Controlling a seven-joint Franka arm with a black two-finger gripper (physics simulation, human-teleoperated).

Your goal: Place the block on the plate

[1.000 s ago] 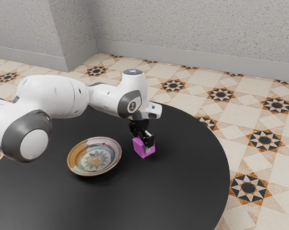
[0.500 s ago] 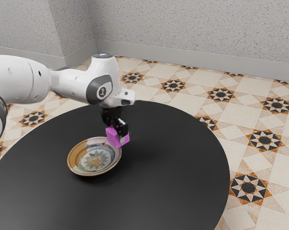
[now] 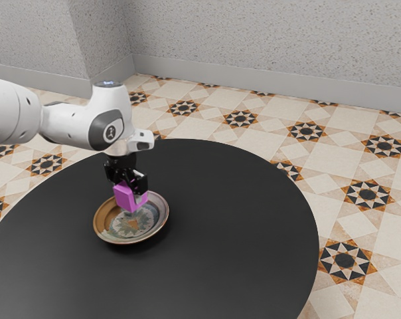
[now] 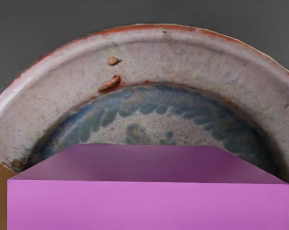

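In the exterior view my black gripper (image 3: 133, 189) is over the plate (image 3: 106, 229), shut on the magenta block (image 3: 126, 198). The block covers part of the plate's far side there; whether its underside touches the plate I cannot tell. The plate is round, with a brown and pale rim and a blue-grey pattern at its centre. In the wrist view the block (image 4: 149, 206) looms large at the lower edge, and the plate (image 4: 159, 52) curves out from behind it.
The round black table (image 3: 240, 232) carries the plate. Its curved edge borders a patterned tile floor (image 3: 346, 159), and a grey wall (image 3: 267, 40) stands at the back.
My gripper has carried the block toward the exterior view's left, first up from beside the plate and then over it, a little lower than half a second ago. The plate has stayed put.
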